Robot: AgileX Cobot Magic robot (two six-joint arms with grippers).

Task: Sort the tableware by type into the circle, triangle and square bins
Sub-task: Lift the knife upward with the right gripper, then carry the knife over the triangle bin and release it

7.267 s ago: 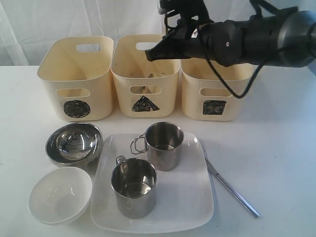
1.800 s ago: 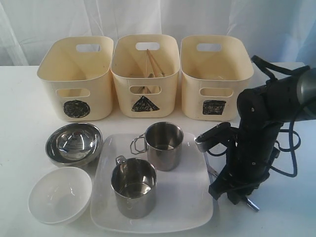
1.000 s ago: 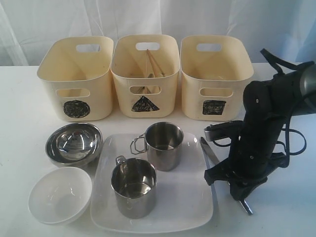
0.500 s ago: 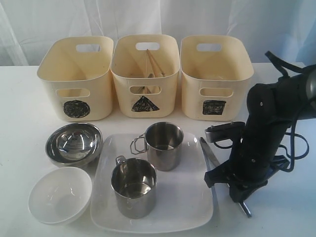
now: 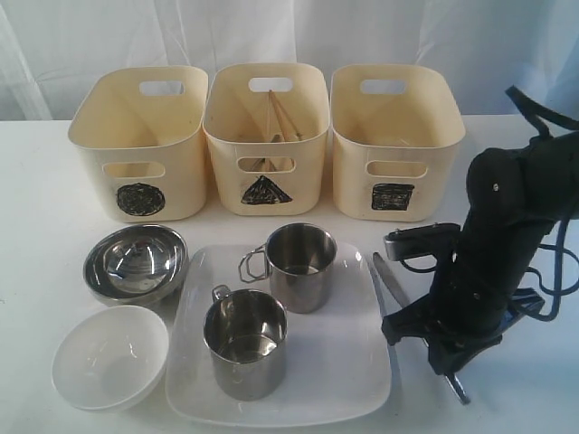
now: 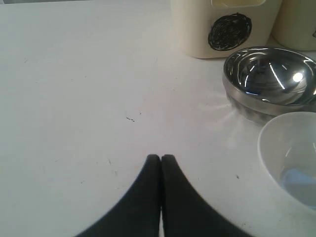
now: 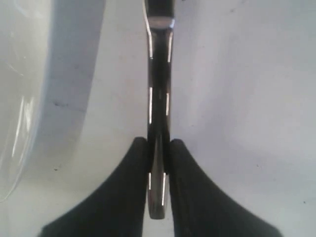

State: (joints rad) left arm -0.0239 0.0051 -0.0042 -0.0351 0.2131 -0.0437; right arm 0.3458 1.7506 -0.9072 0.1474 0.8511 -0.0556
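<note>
Chopsticks (image 5: 282, 116) stand in the triangle bin (image 5: 226, 172), far middle, and are the only sorted items I can make out. The circle bin (image 5: 99, 181) and square bin (image 5: 353, 185) show nothing clearly.

Left to sort, by my reading:
- the steel bowl (image 5: 136, 262)
- the small white bowl (image 5: 110, 355), near left
- two mugs (image 5: 300, 267) (image 5: 246, 342) on the square plate (image 5: 335, 362)
- the plate itself
- the table knife (image 5: 387, 282) just right of it

The right gripper (image 5: 448, 357) is down at the knife's handle. The exterior view hides the grip; the right wrist view shows the fingers (image 7: 140, 148) clamped on the handle from both sides. The left gripper (image 6: 161, 158) appears only in its wrist view, pinched together on nothing, over table apart from the steel bowl.
</note>
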